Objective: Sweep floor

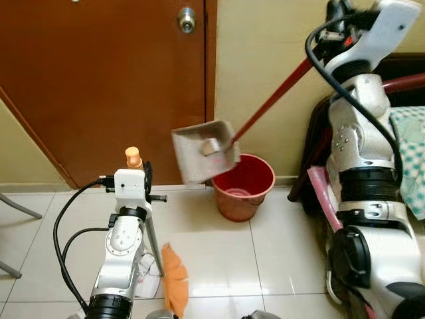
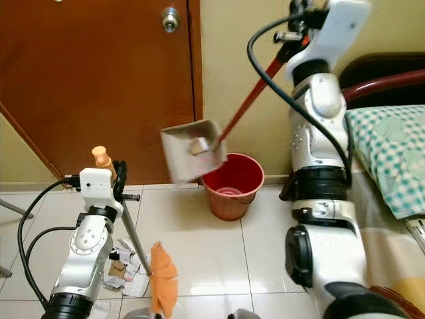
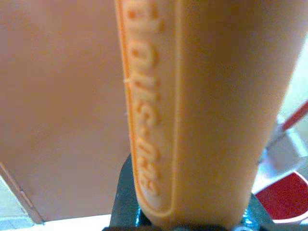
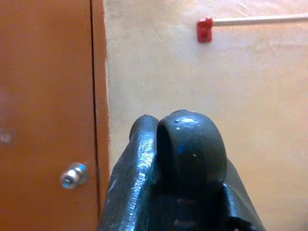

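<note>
My right gripper [image 1: 337, 25] is raised high near the wall and is shut on the red handle [image 1: 272, 103] of a grey dustpan [image 1: 204, 151]. The pan hangs tilted just above and left of the red bucket [image 1: 244, 186], with a small pale scrap [image 1: 211, 147] still in it. Low on the left, my left gripper [image 1: 141, 177] is shut on the orange grip [image 3: 192, 110] of a broom. Its silver pole slants down to the orange bristles [image 1: 174, 279] on the tiles. Torn paper scraps [image 2: 123, 266] lie on the floor beside my left arm.
A brown door [image 1: 99, 80] with a metal knob [image 1: 186, 20] stands behind, next to a beige wall. A bed with a green checked cloth [image 2: 392, 153] and dark headboard lies to the right. A grey chair leg [image 1: 16, 207] shows at the far left. White floor tiles [image 1: 219, 259] lie ahead.
</note>
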Robot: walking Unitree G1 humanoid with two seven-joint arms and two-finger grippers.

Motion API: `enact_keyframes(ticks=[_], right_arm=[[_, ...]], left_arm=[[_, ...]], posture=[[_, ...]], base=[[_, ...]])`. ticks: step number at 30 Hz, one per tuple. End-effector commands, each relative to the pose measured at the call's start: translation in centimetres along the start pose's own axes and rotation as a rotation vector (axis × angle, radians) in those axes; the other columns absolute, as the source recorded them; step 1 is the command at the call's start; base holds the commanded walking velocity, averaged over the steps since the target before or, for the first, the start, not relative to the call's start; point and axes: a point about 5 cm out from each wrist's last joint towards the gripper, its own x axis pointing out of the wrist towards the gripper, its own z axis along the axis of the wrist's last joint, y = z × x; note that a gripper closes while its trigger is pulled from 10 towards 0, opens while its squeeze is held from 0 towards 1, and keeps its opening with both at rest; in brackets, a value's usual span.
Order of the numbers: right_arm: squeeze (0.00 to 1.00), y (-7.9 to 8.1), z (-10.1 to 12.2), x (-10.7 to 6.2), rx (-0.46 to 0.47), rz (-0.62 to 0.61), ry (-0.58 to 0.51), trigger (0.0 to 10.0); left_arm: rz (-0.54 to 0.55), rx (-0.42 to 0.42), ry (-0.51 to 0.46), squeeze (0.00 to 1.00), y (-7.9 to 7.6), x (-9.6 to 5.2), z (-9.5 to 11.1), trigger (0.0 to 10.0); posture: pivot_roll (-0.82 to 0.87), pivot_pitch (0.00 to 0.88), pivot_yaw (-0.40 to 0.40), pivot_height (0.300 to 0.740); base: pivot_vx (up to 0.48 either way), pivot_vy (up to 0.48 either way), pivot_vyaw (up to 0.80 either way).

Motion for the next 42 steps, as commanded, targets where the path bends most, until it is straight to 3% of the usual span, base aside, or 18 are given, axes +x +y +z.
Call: enact_keyframes(ticks=[1, 5, 12, 19, 22, 27, 34, 38, 40, 42], right_arm=[[0.0, 0.8, 1.9, 0.7, -0.06, 0.057, -0.101, 10.0], [0.0, 1.3, 1.5, 0.5, -0.12, 0.094, -0.11, 10.0], [0.0, 4.4, -0.7, -1.2, -0.256, 0.239, -0.134, 10.0], [0.0, 8.6, -4.1, -4.7, -0.34, 0.505, -0.105, 10.0], [0.0, 10.2, -6.0, -7.0, -0.384, 0.639, -0.084, 10.0], [0.0, 11.1, -6.9, -8.5, -0.434, 0.721, -0.089, 10.0], [0.0, 10.8, -7.1, -8.4, -0.435, 0.693, -0.086, 10.0], [0.0, 10.2, -5.6, -6.9, -0.373, 0.577, -0.144, 10.0], [0.0, 10.3, -4.1, -5.6, -0.272, 0.507, -0.172, 10.0], [0.0, 10.4, -3.4, -5.1, -0.234, 0.474, -0.188, 10.0]], left_arm=[[-0.001, -0.023, 0.008, 0.0, -0.3, 0.0, 0.0, 10.0], [-0.001, -0.022, 0.008, 0.0, -0.3, 0.0, 0.0, 10.0], [-0.01, -0.001, -0.001, 0.0, -0.6, -0.1, 0.1, 10.0], [-0.009, -0.003, -0.001, 0.0, -0.7, -0.1, 0.1, 10.0], [-0.006, -0.002, -0.002, 0.0, -0.7, -0.1, 0.0, 10.0], [0.006, -0.001, -0.002, 0.0, -0.7, 0.0, 0.1, 10.0], [0.002, -0.011, -0.011, 0.0, -1.0, 0.3, 0.4, 10.0], [0.0, -0.017, -0.014, 0.0, -1.2, 0.5, 0.4, 10.0], [-0.004, -0.018, -0.011, 0.0, -1.3, 0.4, 0.3, 10.0], [-0.005, -0.019, -0.009, 0.0, -1.3, 0.4, 0.3, 10.0]], posture=[[0.0, 0.0, -0.004, 0.74], [0.0, 0.0, -0.004, 0.74], [0.0, 0.0, -0.005, 0.74], [0.0, 0.0, -0.012, 0.74], [0.01, 0.0, -0.018, 0.74], [0.01, 0.0, -0.02, 0.74], [0.01, 0.0, -0.02, 0.74], [0.01, 0.0, -0.017, 0.74], [0.01, 0.0, -0.014, 0.74], [0.01, 0.0, -0.011, 0.74]], base=[[0.0, 0.0, 0.0], [0.0, 0.0, 0.0], [0.0, 0.0, 0.0], [0.0, 0.0, 0.0], [0.0, 0.0, 0.0], [0.0, 0.0, 0.0], [0.0, 0.0, 0.0], [0.0, 0.0, 0.0], [0.0, 0.0, 0.0], [0.0, 0.0, 0.0]])
